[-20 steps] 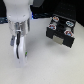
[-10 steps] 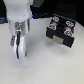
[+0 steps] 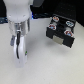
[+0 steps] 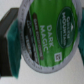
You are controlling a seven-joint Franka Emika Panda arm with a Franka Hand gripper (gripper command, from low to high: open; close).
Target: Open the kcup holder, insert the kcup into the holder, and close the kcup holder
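Observation:
The kcup (image 4: 47, 35) fills the wrist view: a white pod with a green "Dark Magic" top. It sits between my fingers, and one teal finger pad (image 4: 9, 37) presses on its rim. In the exterior view my gripper (image 3: 19, 54) points down at the white table on that view's left, and its fingers partly hide the kcup. The kcup holder (image 3: 61, 34), a black box with a pale mark on its front, stands apart on the exterior view's right.
Several white-and-red-topped pods (image 3: 55, 23) sit on top of the black box. The white table (image 3: 50, 67) spreads around the gripper. A dark background lies behind the box.

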